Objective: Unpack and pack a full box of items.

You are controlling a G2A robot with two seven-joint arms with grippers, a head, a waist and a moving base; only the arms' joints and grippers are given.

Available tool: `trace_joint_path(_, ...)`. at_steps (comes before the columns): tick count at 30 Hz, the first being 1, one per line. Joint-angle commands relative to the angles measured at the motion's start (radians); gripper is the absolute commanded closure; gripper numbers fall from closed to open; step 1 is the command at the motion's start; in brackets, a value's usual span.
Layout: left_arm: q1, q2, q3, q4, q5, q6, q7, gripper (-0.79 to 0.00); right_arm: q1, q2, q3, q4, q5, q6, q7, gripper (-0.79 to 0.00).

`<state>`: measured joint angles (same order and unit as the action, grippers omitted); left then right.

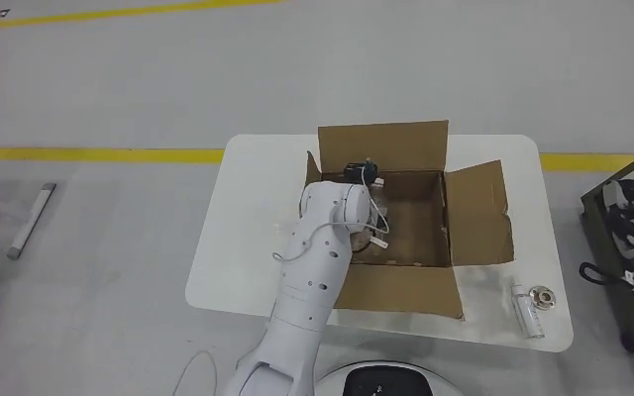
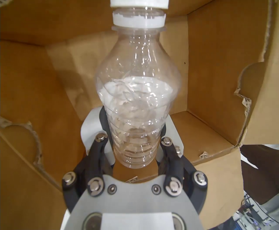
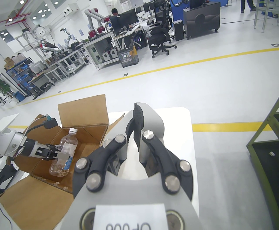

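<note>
Holding: my left end effector (image 2: pixel 135 130) was clenched on the bottle (image 2: pixel 137 98), one finger on each side of its ribbed lower body, with the white cap (image 2: pixel 139 3) pointing away from my wrist.
Bottle position: it stood slightly tilted, low inside the box (image 1: pixel 416 223) and near the wall on my left arm's side. I could not tell whether its base touched the floor.
Handling: I judged it light, with thin clear walls that would dent under a hard squeeze, and smooth enough to slip. I could not make out what the pale contents were.
Grip spot: the ribs looked like the stiffest place to hold. The bulging shoulder above them seemed softer.
Box: all four flaps lay open, and the cardboard was torn along some edges.
Right end effector (image 3: pixel 137 122): its pads were pressed together on nothing, above the tabletop (image 1: pixel 248 228) and well apart from the box.
Tabletop extras: a small tube (image 1: pixel 527 309) and a round metal piece (image 1: pixel 541 295) lay just beside each other, outside the box.
</note>
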<state>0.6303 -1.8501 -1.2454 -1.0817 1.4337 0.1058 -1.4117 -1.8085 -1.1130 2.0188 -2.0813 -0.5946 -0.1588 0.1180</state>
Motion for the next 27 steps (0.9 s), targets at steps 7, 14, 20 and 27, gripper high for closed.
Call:
trace_joint_path(7, -0.069, 0.003, -0.005, 0.176, 0.021, 0.057, 0.029, 0.000, 0.005, -0.004, 0.002, -0.002, -0.006, -0.007, 0.006, 0.000)
trace_joint_path(14, -0.126, -0.003, 0.016, 0.293, 0.018, 0.082, 0.058, 0.000, 0.006, -0.009, 0.004, -0.003, -0.013, -0.012, 0.005, 0.000)
trace_joint_path(20, -0.164, -0.011, 0.032, 0.379, 0.003, 0.091, 0.092, 0.000, -0.003, -0.013, 0.006, -0.004, -0.014, -0.013, -0.002, 0.000)
trace_joint_path(27, -0.205, -0.019, 0.048, 0.477, -0.013, 0.103, 0.120, 0.000, -0.007, -0.018, 0.007, -0.007, -0.014, -0.015, -0.005, 0.000)
